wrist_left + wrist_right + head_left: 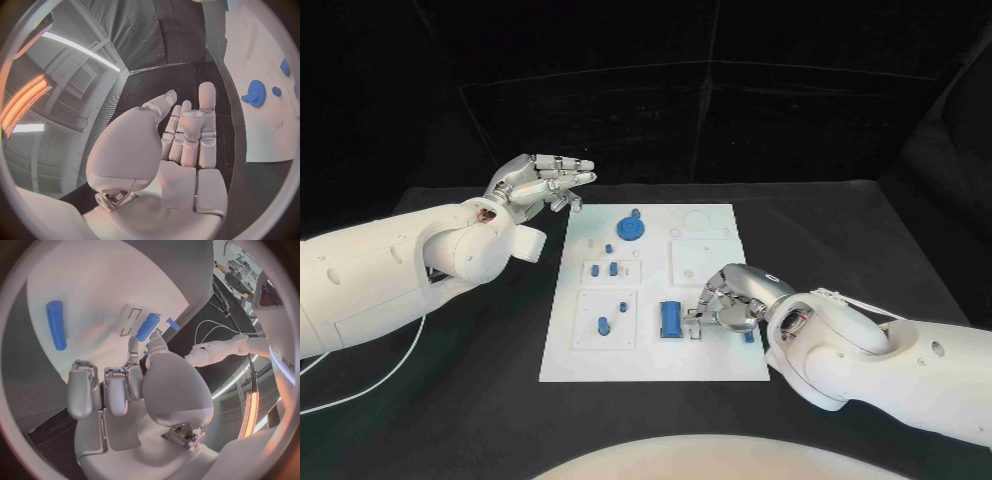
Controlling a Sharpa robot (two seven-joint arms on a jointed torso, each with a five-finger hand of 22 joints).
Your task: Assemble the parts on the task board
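Observation:
The white task board [718, 225] lies mid-table. A blue gear [630, 229] sits near its far edge, also seen as the gear [256, 93]. Two small blue pegs [603, 269] stand in a plate below it. A blue block [671, 318] sits in the near middle plate. My right hand [730, 303] hovers just right of it with its fingers curled, and in the right wrist view the thumb and forefinger tips are clear of that block [149, 325]. A blue cylinder [56, 325] lies loose on the board. My left hand [540, 181] is raised, open and empty, left of the board's far corner.
More small blue pieces [603, 325] stand in the near-left plate. A small blue piece [749, 337] shows beside my right wrist. A white cable [365, 385] trails over the black table at the near left.

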